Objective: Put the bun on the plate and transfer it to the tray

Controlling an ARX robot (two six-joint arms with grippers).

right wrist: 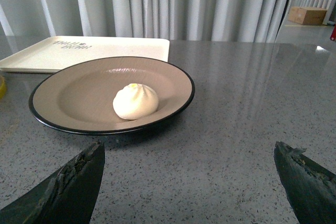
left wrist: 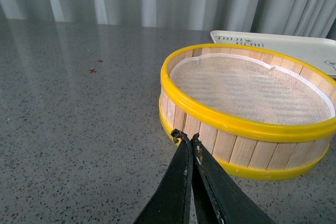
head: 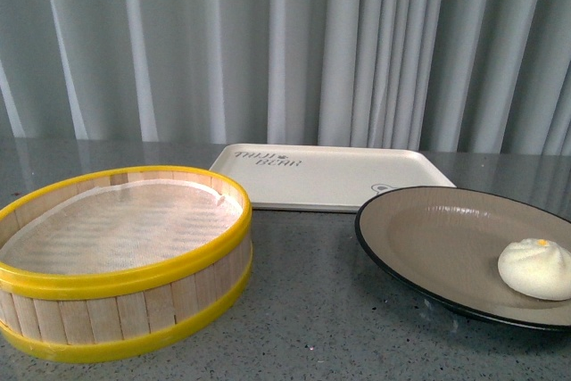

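The cream-white bun (head: 536, 269) (right wrist: 135, 101) rests inside the taupe plate (head: 428, 234) (right wrist: 68, 95) with its black rim, on the grey table at the right. Behind the plate lies the cream tray (head: 330, 176) (right wrist: 105, 48) (left wrist: 294, 45), flat and bare. My right gripper (right wrist: 189, 153) is open, its black fingers spread wide over bare table a short way short of the plate, nothing between them. My left gripper (left wrist: 185, 136) is shut on nothing, its tips close to the wooden wall of the steamer basket. Neither gripper appears in the front view.
A yellow-rimmed wooden steamer basket (head: 120, 260) (left wrist: 247, 114) with a white cloth liner stands at the left, holding nothing. Grey-white curtains (head: 285, 42) hang behind the table. A cardboard box (right wrist: 307, 15) sits off beyond the table's far right.
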